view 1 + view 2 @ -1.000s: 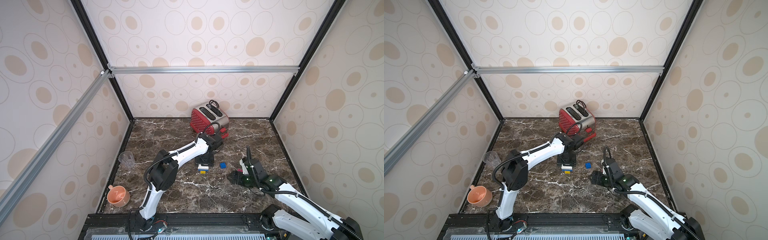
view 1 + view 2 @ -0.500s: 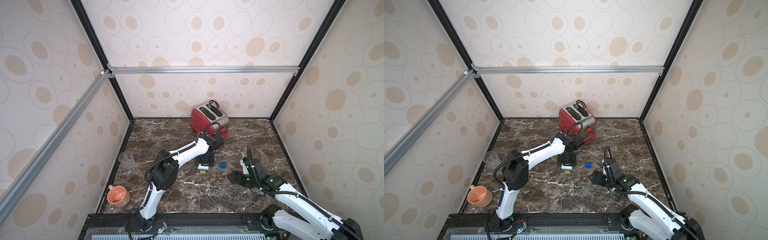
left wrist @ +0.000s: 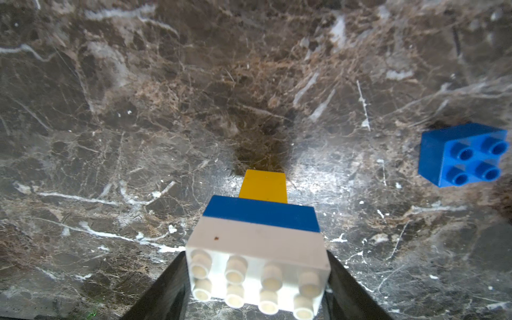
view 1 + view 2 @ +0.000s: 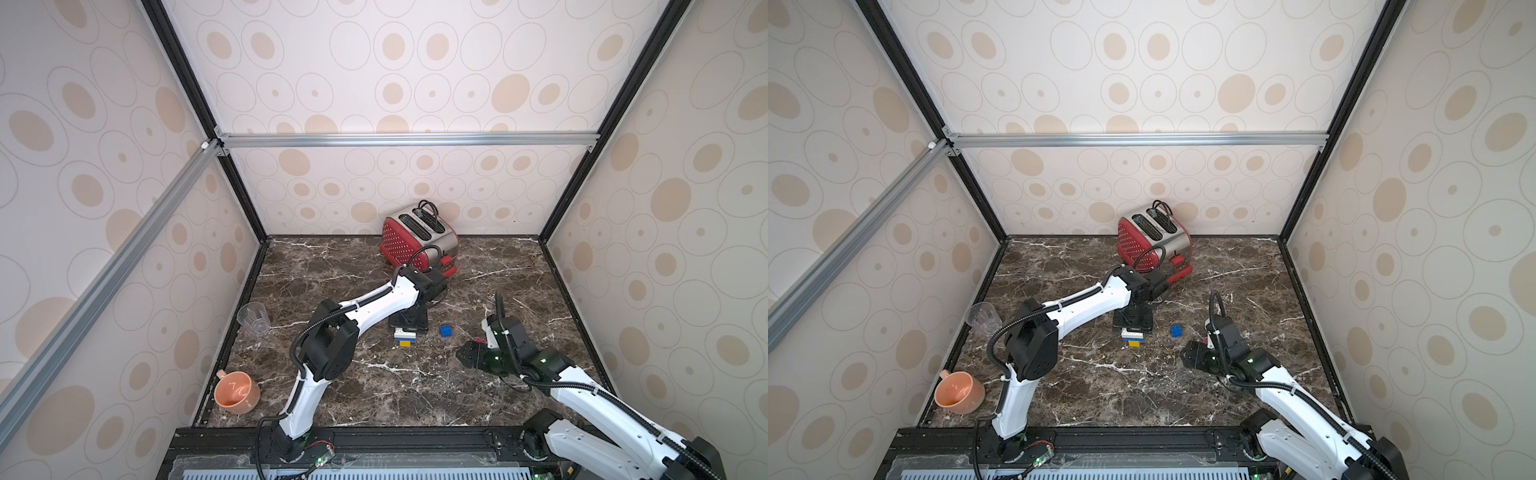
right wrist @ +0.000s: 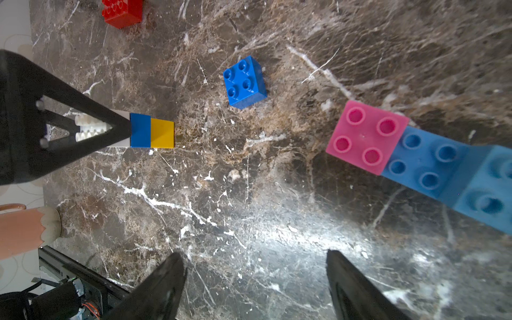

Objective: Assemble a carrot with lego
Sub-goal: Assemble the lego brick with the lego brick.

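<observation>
Part-built carrot (image 3: pixel 260 221): 1 stack of 3 layers (yellow, blue, white), lying on its side mid-way across the marble table (image 4: pixel 332 266). It lies between the fingers of the left gripper (image 3: pixel 256 257); whether clamped or just loosened, cannot tell.
Loose lego: 1 blue brick (image 5: pixel 245 81) near the stack, apart; 1 red brick (image 5: pixel 122 12) farther off; 1 cluster, a pink brick (image 5: pixel 367 135) and a second blue brick (image 5: pixel 487 188) seated on a long blue brick (image 5: pixel 424 166).
Empty right gripper (image 5: pixel 255 277): jaws wide apart, near the cluster.
Surroundings: 1 toaster (image 4: pixel 417 241), 1 clear cup (image 4: pixel 253 318), 1 orange mug (image 4: pixel 237 390).
In both top views the left gripper hides the stack's wide end.
Against the earlier top views: positions unchanged.
</observation>
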You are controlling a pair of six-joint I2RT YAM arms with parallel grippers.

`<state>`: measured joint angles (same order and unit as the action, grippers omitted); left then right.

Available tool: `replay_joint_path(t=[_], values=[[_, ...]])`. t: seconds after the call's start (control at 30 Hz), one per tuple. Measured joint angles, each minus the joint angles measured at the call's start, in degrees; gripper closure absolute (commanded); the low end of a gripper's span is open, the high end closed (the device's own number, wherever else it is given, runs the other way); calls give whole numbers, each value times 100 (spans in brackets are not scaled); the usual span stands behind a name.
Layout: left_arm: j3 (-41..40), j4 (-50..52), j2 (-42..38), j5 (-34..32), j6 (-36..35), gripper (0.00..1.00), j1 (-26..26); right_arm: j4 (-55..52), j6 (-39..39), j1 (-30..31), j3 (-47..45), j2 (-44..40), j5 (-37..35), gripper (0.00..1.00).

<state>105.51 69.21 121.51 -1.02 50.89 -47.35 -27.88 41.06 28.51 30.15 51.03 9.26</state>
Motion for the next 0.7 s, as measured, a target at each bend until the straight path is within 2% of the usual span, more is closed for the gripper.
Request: replay_joint_path(t=[0.37,0.7], values=[[-2,-85,0,-52,0,21,0,-9,-22,-42,0,0,11,16],[26,-87,-2,-57,-107,1,0,-17,-24,-70,0,0,22,16]])
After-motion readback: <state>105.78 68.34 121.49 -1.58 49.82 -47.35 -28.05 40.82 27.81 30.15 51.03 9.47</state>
